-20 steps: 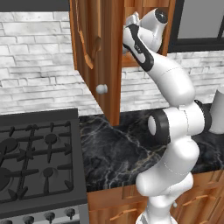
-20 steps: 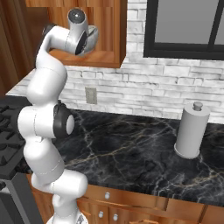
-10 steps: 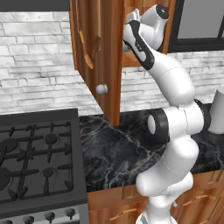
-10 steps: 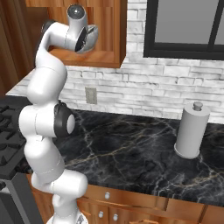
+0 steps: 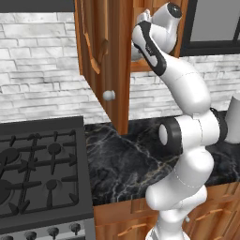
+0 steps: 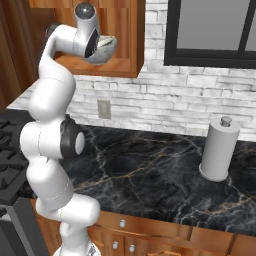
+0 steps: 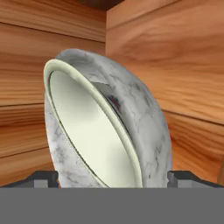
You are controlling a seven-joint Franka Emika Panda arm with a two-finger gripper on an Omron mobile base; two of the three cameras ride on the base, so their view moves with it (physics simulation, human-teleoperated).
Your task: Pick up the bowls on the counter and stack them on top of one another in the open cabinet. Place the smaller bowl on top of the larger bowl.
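We see the gripper [image 7: 112,177] with jaws spread wide, holding nothing, facing into the cabinet [image 7: 175,65]. The smaller bowl [image 7: 94,131] sits nested inside the larger bowl [image 7: 140,109], both inside the cabinet, their rims toward 9 o'clock in the hand view. We judge both rigid, smooth, slippery and breakable; if regrasping, we would pinch the rim, one finger inside, one outside.

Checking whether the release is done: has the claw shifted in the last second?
Yes, slightly: in the right base view the claw has drawn back leftward and up, out from the cabinet.
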